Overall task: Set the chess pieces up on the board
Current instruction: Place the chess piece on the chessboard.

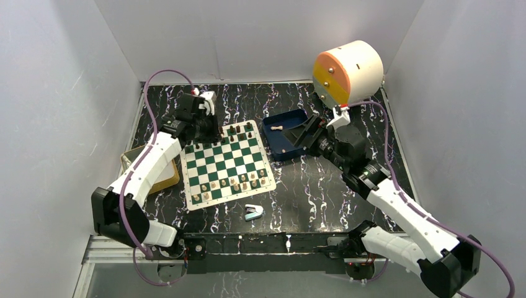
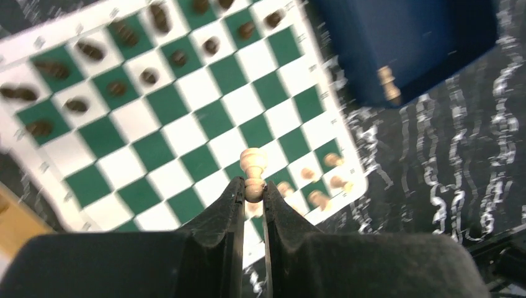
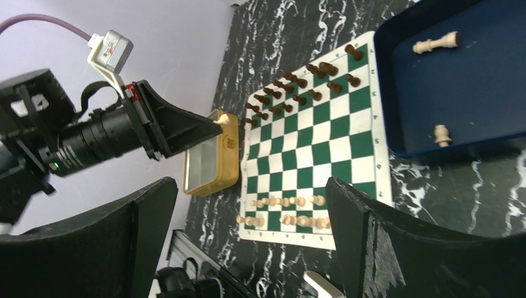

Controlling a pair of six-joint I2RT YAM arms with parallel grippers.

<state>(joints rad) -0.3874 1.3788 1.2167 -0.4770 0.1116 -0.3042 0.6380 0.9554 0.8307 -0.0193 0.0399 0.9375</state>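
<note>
One tan pawn point(image 2: 253, 162) clamped in left pincer point(image 2: 252, 186); right pincer point(image 3: 251, 183) gapes wide; board point(image 3: 322, 133) edge lettering, perhaps coordinates, unreadable.

My counter point(image 1: 310, 186): black w/ white marble veins. Green-and-white board point(image 1: 226, 162) lies flat, centre-left, turned at a slight angle. Dark blue tray point(image 1: 282, 141) sits just beside its far-right corner. Yellow-tan tray point(image 1: 166, 180) sits off the board's left edge, partly hidden. Small light-blue stapler-like obj point(image 1: 253, 212) lies near the board's near-right corner, not touching. White drum point(image 1: 348, 71) w/ orange face at far-right corner.
</note>
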